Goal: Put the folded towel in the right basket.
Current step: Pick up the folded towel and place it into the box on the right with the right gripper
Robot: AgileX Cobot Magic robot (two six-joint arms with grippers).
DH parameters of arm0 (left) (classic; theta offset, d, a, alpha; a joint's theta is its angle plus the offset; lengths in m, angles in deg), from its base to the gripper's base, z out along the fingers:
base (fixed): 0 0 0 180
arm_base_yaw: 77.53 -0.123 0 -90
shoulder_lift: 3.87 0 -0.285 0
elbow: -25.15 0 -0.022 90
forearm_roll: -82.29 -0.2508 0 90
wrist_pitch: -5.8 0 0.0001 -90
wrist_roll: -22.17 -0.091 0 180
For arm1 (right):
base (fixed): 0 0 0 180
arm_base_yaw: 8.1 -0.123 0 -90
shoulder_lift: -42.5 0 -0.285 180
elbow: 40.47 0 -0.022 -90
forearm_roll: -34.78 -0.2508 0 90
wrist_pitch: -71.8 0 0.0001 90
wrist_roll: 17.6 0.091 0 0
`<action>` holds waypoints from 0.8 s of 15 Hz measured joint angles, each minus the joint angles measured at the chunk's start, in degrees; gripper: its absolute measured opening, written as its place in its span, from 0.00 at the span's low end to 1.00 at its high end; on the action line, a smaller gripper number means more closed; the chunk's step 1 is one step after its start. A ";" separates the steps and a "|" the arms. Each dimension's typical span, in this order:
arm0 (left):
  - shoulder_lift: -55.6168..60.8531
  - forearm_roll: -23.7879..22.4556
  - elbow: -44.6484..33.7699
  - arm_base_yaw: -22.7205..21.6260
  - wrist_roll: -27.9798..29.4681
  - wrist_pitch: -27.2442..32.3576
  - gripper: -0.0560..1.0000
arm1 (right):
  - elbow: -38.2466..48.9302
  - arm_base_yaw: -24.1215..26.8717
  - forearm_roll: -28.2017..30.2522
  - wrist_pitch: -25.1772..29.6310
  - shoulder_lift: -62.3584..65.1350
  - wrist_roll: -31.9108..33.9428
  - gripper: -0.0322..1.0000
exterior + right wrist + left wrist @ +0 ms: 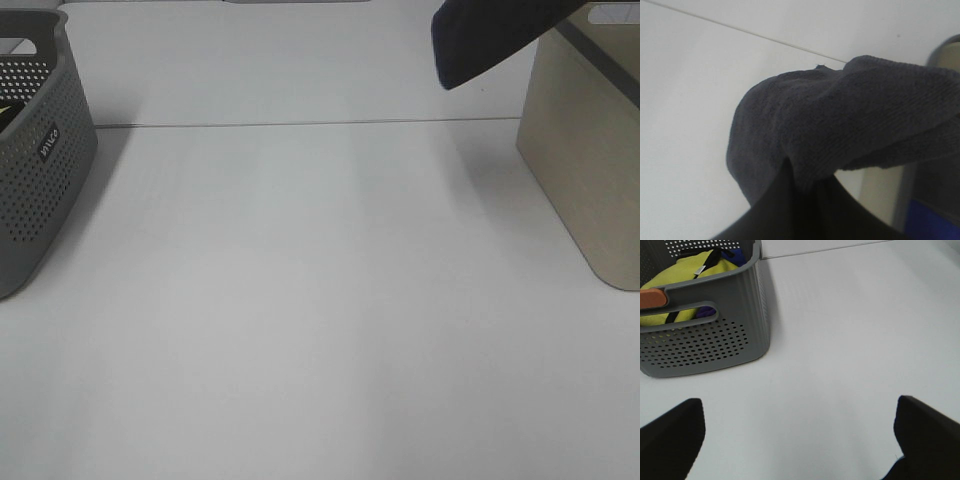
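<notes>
The folded towel hangs in the air beside the upper rim of the right basket, held in the jaws of the right gripper. The left gripper hovers over the white surface near the grey basket, jaws spread wide and holding nothing.

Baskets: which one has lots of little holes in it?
The grey basket on the left; its walls are dotted with holes. The beige basket on the right, by the lifted towel, has plain solid walls.
</notes>
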 joint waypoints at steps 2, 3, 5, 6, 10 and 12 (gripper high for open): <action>0.00 0.00 0.00 0.00 0.00 0.00 0.98 | 0.00 6.07 0.11 1.38 2.86 0.06 0.08; 0.00 0.00 0.00 0.00 0.00 0.00 0.98 | 0.00 9.63 -0.57 2.23 3.84 0.06 0.08; 0.00 0.00 0.00 0.00 0.00 0.00 0.98 | 0.00 17.65 -4.41 3.44 4.01 0.06 0.08; 0.00 0.00 0.00 0.00 0.00 0.00 0.98 | 0.00 21.03 -6.42 3.55 3.84 0.06 0.08; 0.00 0.00 0.00 0.00 0.00 0.00 0.98 | 2.64 28.65 -10.49 1.20 2.12 0.06 0.08; 0.00 0.00 0.00 0.00 0.00 0.00 0.98 | 3.27 28.99 -11.40 0.06 -2.23 0.06 0.08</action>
